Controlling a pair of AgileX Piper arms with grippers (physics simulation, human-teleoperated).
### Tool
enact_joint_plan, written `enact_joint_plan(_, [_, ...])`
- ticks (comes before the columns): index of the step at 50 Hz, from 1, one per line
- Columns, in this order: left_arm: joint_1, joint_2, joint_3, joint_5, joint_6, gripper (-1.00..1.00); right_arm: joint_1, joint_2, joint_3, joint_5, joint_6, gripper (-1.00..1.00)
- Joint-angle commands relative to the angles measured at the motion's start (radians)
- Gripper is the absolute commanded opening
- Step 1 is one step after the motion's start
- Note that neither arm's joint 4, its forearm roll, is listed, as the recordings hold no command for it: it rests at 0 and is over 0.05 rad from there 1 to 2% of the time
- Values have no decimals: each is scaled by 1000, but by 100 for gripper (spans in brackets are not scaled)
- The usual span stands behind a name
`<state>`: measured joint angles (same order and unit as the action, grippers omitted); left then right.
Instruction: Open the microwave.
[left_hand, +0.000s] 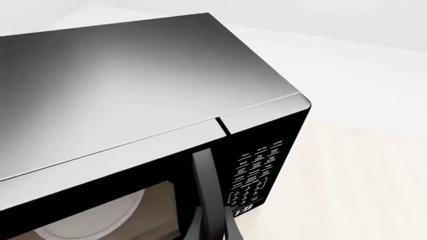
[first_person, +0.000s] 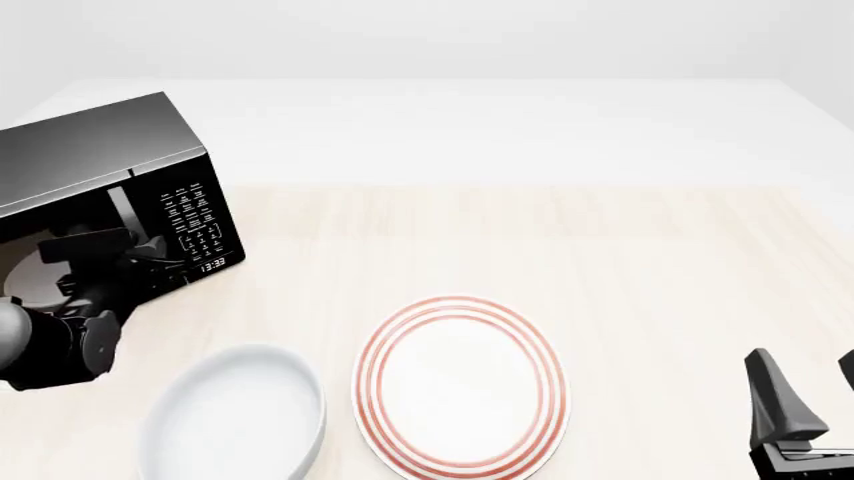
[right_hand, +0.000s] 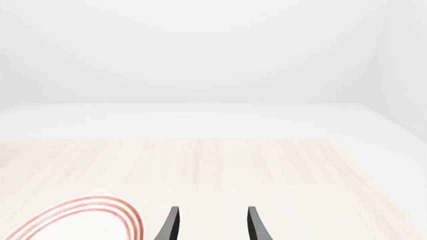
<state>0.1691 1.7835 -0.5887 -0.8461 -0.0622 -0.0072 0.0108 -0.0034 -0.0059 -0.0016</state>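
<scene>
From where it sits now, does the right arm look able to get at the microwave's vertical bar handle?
Probably not easily: the right claw sits at the table's opposite side from the large black boxy microwave, and the left arm already crowds the vertical bar handle.

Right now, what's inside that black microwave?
Through the glass door of the microwave, the left wrist view shows a white turntable; nothing is visibly on the part that shows. The door frame and handle cover the rest of the interior.
</scene>
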Motion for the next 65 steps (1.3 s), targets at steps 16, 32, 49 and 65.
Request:
enact_joint_plan(16, [-34, -56, -11, 44, -18, -100, 0, 0, 0, 0, 0, 100])
enact_joint_plan(32, [-78, -70, 23, 5, -37, -100, 0, 0, 0, 0, 0, 100])
enact_joint_plan(49, [-88, -101, 117, -71, -33, -100, 0, 0, 0, 0, 0, 100])
enact_joint_plan(65, [-78, -172, 169, -72, -32, -100, 0, 0, 0, 0, 0, 100])
